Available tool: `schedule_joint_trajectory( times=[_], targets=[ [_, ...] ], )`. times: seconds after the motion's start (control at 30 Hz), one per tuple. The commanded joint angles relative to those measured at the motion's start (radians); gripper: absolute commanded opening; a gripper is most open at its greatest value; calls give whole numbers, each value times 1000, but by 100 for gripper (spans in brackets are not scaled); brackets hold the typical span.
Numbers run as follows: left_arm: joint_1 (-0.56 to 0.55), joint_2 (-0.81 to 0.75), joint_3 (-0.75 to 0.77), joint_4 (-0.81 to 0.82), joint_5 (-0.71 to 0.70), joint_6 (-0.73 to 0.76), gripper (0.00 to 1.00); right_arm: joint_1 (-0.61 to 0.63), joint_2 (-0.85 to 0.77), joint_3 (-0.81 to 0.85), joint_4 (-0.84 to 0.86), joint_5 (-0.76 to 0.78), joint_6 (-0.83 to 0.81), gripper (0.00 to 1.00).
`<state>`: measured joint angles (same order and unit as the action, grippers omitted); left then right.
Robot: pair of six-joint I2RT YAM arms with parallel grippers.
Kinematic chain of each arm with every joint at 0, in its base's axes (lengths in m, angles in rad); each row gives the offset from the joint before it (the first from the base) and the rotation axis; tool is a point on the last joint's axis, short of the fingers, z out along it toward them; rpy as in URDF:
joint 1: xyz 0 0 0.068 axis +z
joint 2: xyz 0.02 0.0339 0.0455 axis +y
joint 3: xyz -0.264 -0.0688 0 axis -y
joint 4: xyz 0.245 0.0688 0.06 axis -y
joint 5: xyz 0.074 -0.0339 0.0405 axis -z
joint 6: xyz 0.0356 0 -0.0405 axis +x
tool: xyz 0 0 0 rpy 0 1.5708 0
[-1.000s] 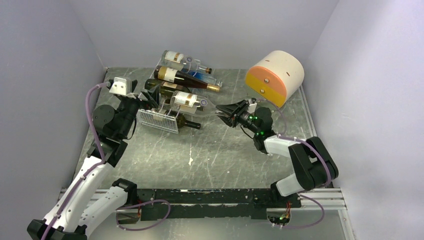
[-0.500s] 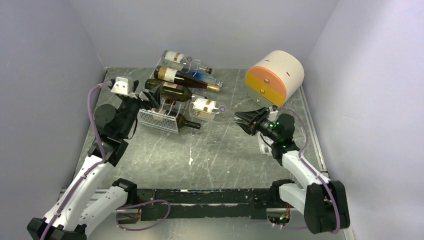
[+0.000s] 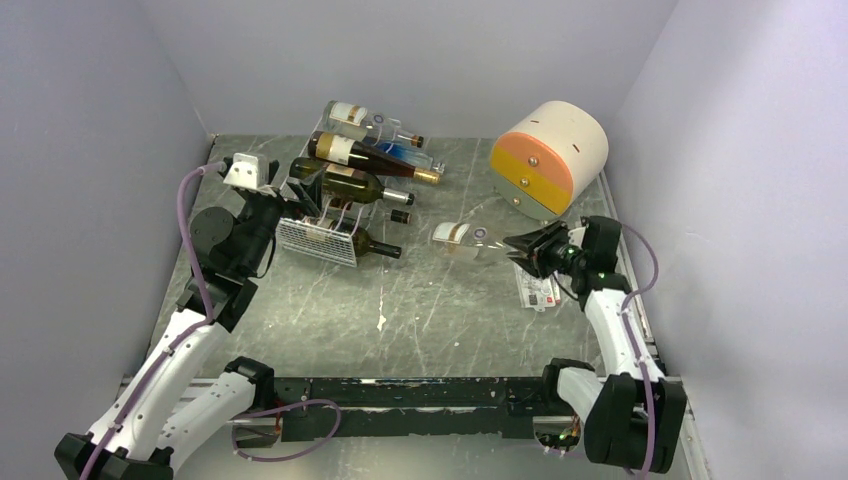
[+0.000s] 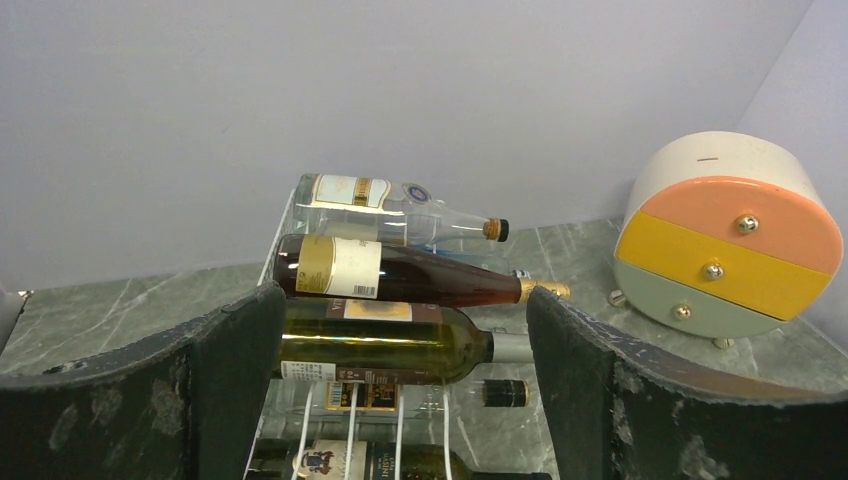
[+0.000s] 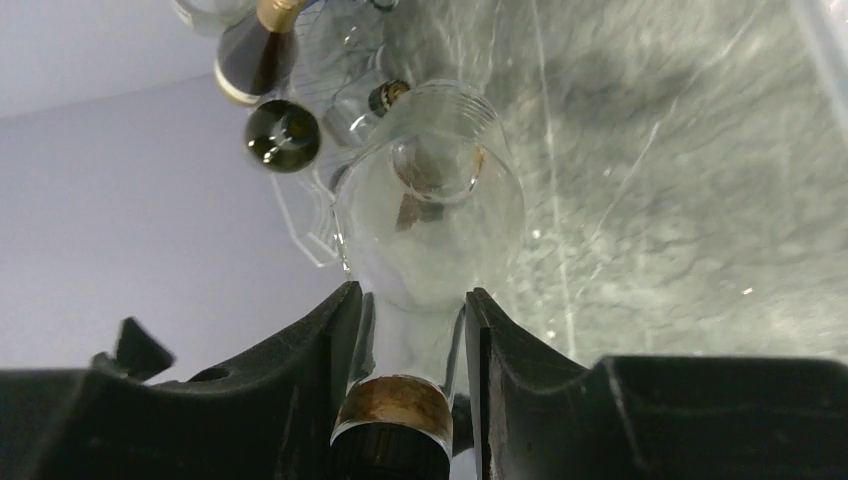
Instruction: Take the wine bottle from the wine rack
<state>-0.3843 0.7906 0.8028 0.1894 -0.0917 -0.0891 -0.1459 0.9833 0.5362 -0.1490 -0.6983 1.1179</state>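
My right gripper (image 3: 522,248) is shut on the neck of a clear glass wine bottle (image 3: 462,237) and holds it out over the table, well right of the white wire wine rack (image 3: 318,238). In the right wrist view the bottle (image 5: 430,210) runs away from the fingers (image 5: 315,350), its gold-banded cap between them. My left gripper (image 3: 296,192) is open at the rack's left end; in its wrist view its jaws frame a green bottle (image 4: 385,343). Several other bottles lie on and behind the rack, among them a dark brown one (image 3: 370,157).
A round cream box with orange, yellow and green drawer fronts (image 3: 548,155) stands at the back right. A small printed card (image 3: 537,290) lies on the marble table below my right gripper. Grey walls close in on the left, back and right.
My right gripper has drawn the clear bottle rightward, off the rack and out over the table. The right arm swung to the right. The left arm has not moved.
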Motion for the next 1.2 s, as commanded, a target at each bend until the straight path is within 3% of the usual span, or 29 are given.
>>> schedule_joint_trajectory(
  times=[0.0,0.3,0.47,0.87,1.17],
  targets=[
    [-12,-2,13,15,24,12,94,-32,43,223,-130,-77,-226,0],
    [-12,-1,13,15,27,9,94,-34,179,541,-490,145,-597,0],
    [-12,5,15,10,31,8,94,-5,206,653,-567,312,-706,0],
    [-17,17,24,0,28,3,94,295,366,815,-571,699,-735,0],
    [-19,19,22,2,27,2,94,403,515,966,-702,921,-775,0]
  ],
)
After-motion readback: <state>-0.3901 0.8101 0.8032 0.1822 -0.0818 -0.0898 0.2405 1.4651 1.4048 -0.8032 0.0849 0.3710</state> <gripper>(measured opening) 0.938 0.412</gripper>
